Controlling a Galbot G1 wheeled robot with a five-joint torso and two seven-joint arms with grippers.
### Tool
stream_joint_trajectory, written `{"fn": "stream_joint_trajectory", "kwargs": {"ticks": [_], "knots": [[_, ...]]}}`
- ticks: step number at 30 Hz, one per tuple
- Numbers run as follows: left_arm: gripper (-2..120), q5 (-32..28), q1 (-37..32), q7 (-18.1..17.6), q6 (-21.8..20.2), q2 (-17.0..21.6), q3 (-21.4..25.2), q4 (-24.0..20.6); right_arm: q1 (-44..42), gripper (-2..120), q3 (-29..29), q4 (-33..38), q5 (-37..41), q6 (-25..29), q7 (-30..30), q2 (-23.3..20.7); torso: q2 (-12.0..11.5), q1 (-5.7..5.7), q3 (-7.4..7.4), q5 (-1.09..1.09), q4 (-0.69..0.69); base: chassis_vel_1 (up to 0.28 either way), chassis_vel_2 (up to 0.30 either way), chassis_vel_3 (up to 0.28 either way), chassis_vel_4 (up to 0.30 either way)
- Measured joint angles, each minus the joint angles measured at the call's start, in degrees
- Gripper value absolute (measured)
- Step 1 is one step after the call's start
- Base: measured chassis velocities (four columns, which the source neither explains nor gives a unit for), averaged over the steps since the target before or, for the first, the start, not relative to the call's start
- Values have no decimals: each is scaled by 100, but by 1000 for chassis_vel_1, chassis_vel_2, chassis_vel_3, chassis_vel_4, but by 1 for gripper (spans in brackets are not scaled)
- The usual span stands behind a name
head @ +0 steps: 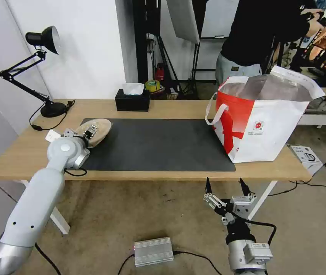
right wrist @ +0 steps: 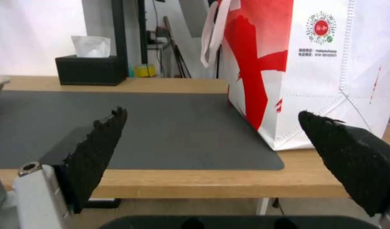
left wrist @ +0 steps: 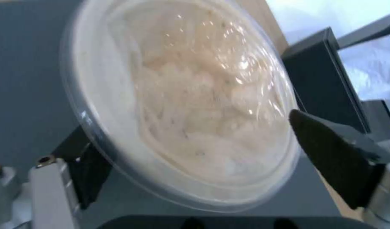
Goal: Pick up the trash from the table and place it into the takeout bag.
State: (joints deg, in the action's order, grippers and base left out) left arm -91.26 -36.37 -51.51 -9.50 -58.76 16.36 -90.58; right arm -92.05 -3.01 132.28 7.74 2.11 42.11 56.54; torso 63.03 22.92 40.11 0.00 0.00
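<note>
Jaws of the left gripper (left wrist: 190,152) sit spread on either side of the shallow beige bowl (head: 96,131), which is tilted at the left end of the dark mat (head: 159,147) on the counter (head: 25,152); whether they pinch its rim I cannot tell. It looks light, thin and easily crushed, so the rim seems the safest hold. That arm reaches forward, wrist bent inward. Just in front of the counter's front edge and above its top, the right gripper (head: 226,187) hangs with jaws wide apart, pointing toward the takeout bag (head: 270,126).

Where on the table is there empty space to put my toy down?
The dark mat is bare between the beige bowl in the left gripper and the takeout bag. It is crowded near the desk lamp and the tissue box.
</note>
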Motion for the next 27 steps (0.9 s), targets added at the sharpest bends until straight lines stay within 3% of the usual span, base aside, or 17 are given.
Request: {"fn": "stream_joint_trajectory", "kwargs": {"ticks": [7,11,27], "knots": [[77,133,-2,0,102,18,23,19,0,100,0,0,0,0,0,0,0,0,0,0,0,0,0,0,0],[58,147,-62,0,108,77,41,-23,0,100,0,0,0,0,0,0,0,0,0,0,0,0,0,0,0],[3,165,-322,108,116,96,200,-317,0,100,0,0,0,0,0,0,0,0,0,0,0,0,0,0,0]]}}
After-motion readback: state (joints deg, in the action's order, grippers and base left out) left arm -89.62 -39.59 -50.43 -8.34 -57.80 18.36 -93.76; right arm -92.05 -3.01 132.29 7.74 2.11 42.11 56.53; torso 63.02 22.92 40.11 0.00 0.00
